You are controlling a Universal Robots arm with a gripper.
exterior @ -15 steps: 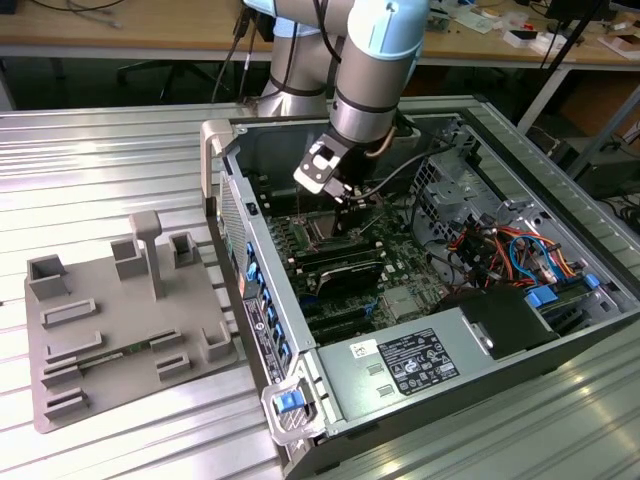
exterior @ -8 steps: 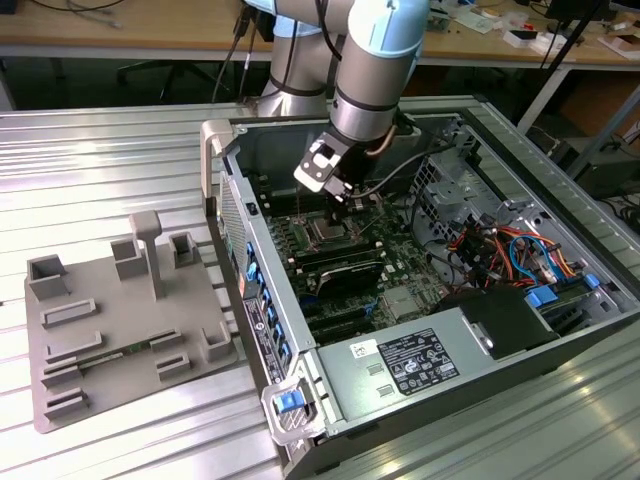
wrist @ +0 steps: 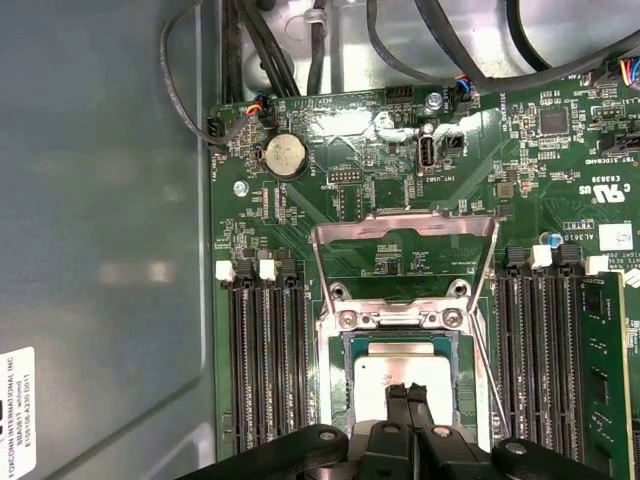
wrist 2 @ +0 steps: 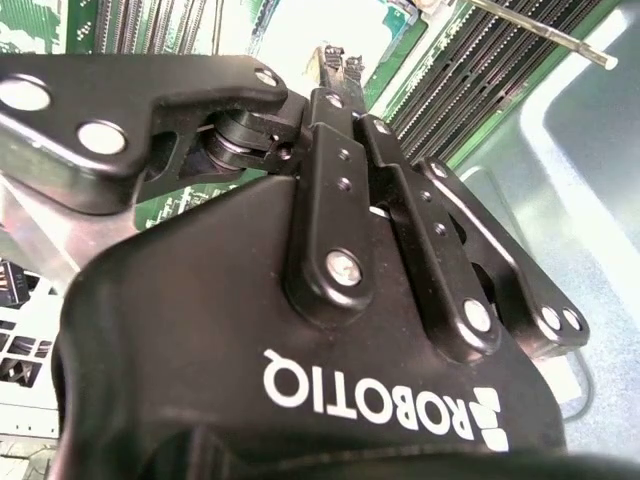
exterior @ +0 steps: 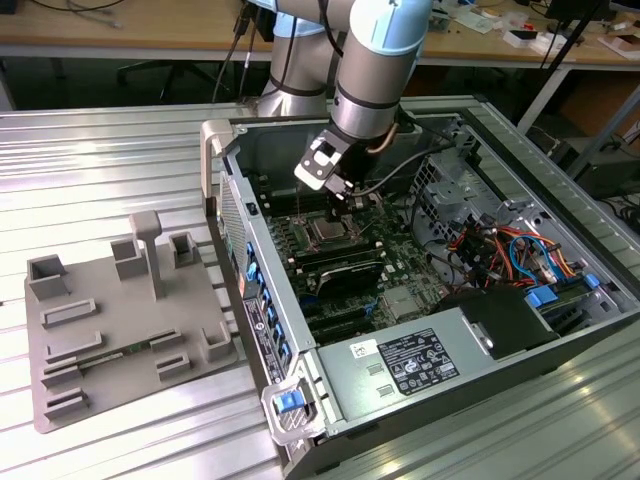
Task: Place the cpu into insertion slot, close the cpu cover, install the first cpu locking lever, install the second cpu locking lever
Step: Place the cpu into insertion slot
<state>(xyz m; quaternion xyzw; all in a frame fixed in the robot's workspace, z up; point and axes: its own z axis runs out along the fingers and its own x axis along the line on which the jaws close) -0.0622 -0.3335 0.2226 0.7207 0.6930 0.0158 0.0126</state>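
While my gripper [wrist: 406, 392] hangs with fingers closed together, the cpu [wrist: 400, 368] lies flat in the slot [wrist: 347, 400] directly beneath it, cover [wrist: 403, 222] raised beyond; I judge it light, rigid and fragile, to be held by opposite edges only.

My pincer [wrist 2: 335, 68] was black and satin-smooth, its links studded with bright steel screw heads. The cpu [wrist: 400, 372] had a silvery-grey metal top with a dull, faintly brushed look. The cpu cover [wrist: 405, 222] was thin bare metal, bright and reflective. The circuit board [wrist: 360, 180] wore a glossy green lacquer, and the memory slots [wrist: 265, 370] looked like black plastic. The case wall [wrist: 100, 200] was matt grey sheet metal. The table [exterior: 100, 160] was ribbed metal with a soft sheen.
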